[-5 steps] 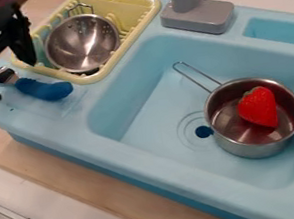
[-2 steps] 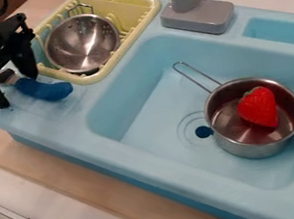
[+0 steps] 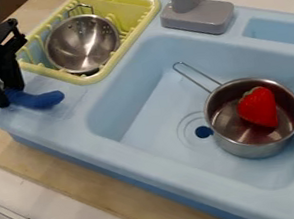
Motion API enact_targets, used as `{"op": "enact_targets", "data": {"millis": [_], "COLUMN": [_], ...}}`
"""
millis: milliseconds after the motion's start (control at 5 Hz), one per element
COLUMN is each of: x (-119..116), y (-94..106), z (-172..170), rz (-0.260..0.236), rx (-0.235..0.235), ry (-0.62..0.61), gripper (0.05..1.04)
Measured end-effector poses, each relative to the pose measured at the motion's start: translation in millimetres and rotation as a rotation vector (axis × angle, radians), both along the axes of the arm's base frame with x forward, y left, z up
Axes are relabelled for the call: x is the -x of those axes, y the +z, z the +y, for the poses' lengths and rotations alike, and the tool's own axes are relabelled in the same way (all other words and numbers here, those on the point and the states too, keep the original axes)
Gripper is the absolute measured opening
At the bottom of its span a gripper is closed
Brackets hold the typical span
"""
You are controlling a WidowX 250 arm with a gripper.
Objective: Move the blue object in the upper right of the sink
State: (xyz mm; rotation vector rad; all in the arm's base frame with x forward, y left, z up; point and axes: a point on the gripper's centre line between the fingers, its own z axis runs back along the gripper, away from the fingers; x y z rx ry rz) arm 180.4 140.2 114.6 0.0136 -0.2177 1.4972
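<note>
Above the sink's ledge [image 3: 73, 113], the gripper [image 3: 10, 96] hangs down, grasping the blue object [image 3: 41, 100].

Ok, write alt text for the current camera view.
A black robot gripper holds one end of a blue object beside a toy sink. A metal pot with a strawberry inside sits in the sink; a metal bowl rests in a yellow rack.

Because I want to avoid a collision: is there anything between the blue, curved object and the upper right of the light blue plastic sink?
Yes. From the blue object, the sink's raised left rim comes first. Further right, the wire handle of the metal pan probably obstructs a low path.
</note>
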Motion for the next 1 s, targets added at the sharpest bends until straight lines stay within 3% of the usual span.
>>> {"op": "enact_targets", "data": {"millis": [400, 600, 800, 1000], "x": [-1, -12, -17, -22], "y": [1.9, 9.9, 15.0, 24.2], "z": [0, -8, -21, -34], "rz": [0.003, -0.028, -0.029, -0.042], "rx": [0.025, 0.041, 0.079, 0.068], "ry": [-0.029, -0.173, -0.279, -0.352], "gripper": [0.265, 0.189, 0.081, 0.066]}}
